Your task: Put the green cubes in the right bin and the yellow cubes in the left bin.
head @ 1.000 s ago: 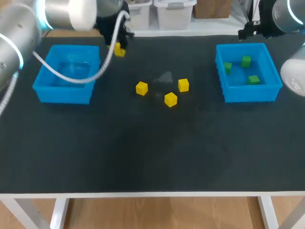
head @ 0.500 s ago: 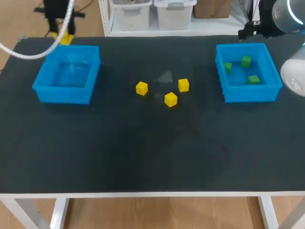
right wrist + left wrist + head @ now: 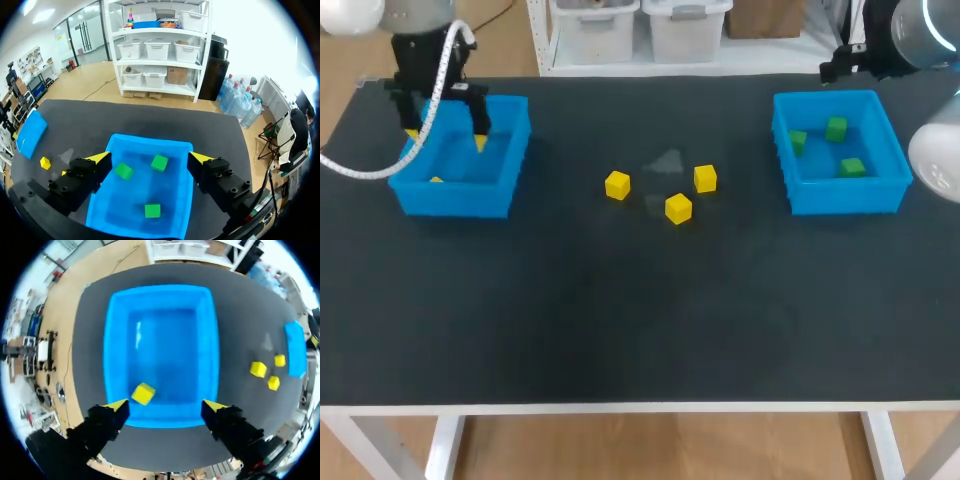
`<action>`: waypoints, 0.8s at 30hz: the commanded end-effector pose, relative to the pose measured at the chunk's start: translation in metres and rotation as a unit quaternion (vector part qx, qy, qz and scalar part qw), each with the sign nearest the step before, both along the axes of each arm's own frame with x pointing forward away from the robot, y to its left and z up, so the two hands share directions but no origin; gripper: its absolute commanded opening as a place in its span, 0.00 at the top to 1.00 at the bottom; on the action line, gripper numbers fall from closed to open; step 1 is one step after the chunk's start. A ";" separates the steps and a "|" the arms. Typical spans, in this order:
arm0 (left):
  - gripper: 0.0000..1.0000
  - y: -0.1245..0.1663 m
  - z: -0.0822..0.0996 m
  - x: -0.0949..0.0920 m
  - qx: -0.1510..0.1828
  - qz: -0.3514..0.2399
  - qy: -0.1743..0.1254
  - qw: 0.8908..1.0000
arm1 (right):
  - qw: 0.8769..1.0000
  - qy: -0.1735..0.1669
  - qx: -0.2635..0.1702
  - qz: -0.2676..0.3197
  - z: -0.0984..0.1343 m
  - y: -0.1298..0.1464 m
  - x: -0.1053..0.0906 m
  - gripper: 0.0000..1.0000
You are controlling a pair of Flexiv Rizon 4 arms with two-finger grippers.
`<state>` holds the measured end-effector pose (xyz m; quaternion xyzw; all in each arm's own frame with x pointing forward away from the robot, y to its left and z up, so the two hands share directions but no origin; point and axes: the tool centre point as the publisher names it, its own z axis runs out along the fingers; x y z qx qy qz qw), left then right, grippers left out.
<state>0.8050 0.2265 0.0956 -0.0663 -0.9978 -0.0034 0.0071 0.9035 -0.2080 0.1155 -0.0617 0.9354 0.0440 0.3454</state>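
The left arm's jaws are hanging released above the left bin [image 3: 115, 340], their yellow fingertips [image 3: 116, 404] spread wide over its near wall and gripping nothing. One yellow cube [image 3: 143, 393] is lying tilted on the floor of the left bin, just ahead of that fingertip and close to the near wall; in the head view it is showing as a small yellow spot [image 3: 437, 180] in the bin's front left corner. The left arm [image 3: 420, 60] is coming down onto the left bin from its far side.

On the bench [image 3: 620, 320], three more yellow cubes are sitting to the right of the left bin, well apart from it: one nearest the bin [image 3: 617, 185], one farther right [image 3: 705, 178], and one between and in front of them [image 3: 678, 208].

Farthest from the left bin, at the bench's right end, the right bin [image 3: 840, 195] is holding three green cubes [image 3: 123, 170] [image 3: 159, 162] [image 3: 152, 210]. The right arm's jaws are hovering released above it, fingertips [image 3: 100, 157] spread and holding nothing.
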 end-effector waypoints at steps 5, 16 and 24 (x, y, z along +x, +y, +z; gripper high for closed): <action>0.00 -0.064 0.035 -0.009 -0.068 -0.122 -0.195 0.971 | 1.000 -0.002 0.000 -0.001 0.000 0.000 -0.002 0.00; 0.00 -0.158 -0.007 -0.012 -0.066 -0.238 -0.133 0.960 | 1.000 -0.002 0.000 -0.001 0.000 0.000 -0.002 0.00; 0.00 -0.190 -0.057 0.006 -0.043 -0.230 -0.086 0.969 | 1.000 -0.002 0.000 -0.001 0.000 0.000 -0.002 0.00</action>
